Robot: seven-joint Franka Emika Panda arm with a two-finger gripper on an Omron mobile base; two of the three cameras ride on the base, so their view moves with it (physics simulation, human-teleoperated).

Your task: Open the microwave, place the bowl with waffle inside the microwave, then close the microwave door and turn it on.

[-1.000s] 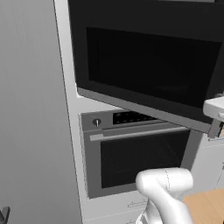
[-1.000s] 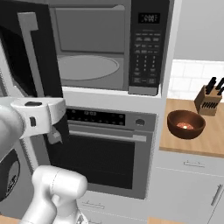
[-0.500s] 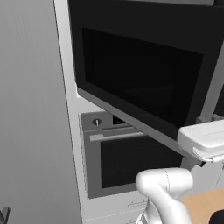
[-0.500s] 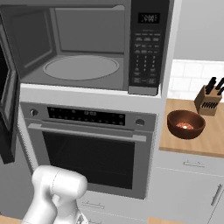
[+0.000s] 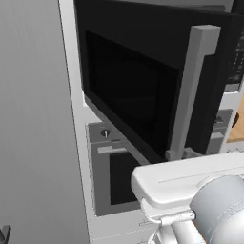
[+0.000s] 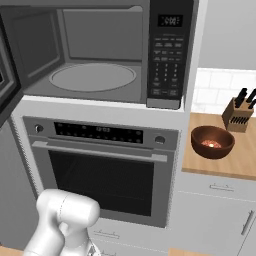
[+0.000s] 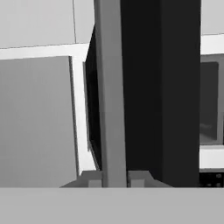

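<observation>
door (image 5: pixel 143 90) swung open, hides most of microwave (image 6: pixel 100 55) | keypad text unreadable | gripper (image 7: pixel 114 178) tips flank handle (image 7: pixel 109 87), grip unclear | bowl (image 6: pixel 212 142) right of microwave, contents blurry

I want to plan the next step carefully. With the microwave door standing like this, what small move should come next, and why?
Probably draw the arm away from the microwave door toward the bowl. The door stands swung wide, the cavity and turntable are bare, and the bowl sits on the wooden counter beside the knife block.
</observation>
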